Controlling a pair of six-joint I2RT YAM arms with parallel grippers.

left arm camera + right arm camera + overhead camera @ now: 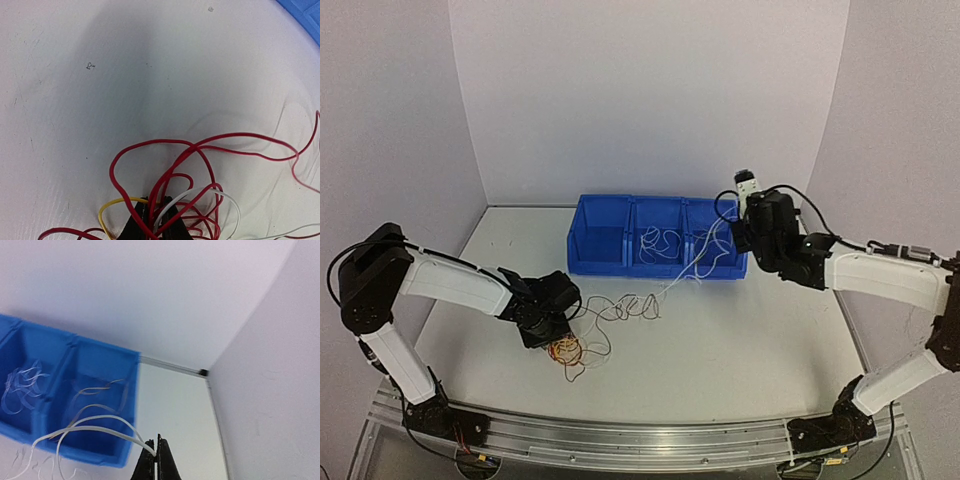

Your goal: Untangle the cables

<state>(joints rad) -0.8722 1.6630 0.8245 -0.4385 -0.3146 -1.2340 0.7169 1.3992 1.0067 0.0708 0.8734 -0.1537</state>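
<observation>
The cables form a loose bundle (565, 350) of red, yellow-orange and white wires on the table, just in front of my left gripper (557, 322). In the left wrist view, my left gripper (152, 204) is shut on red wire loops (152, 142), with a yellow wire (119, 200) and a white wire (227, 197) beside them. My right gripper (735, 238) is raised over the right end of the blue bin (595, 243). It is shut (157, 441) on one white wire (108, 430), which trails down and left (675, 283) towards the bundle.
The blue bin has three compartments and stands at the back middle. The middle and right ones hold loose white wires (658, 243); the left one looks bare. The bin also shows in the right wrist view (100, 357). Pale walls enclose the table on three sides.
</observation>
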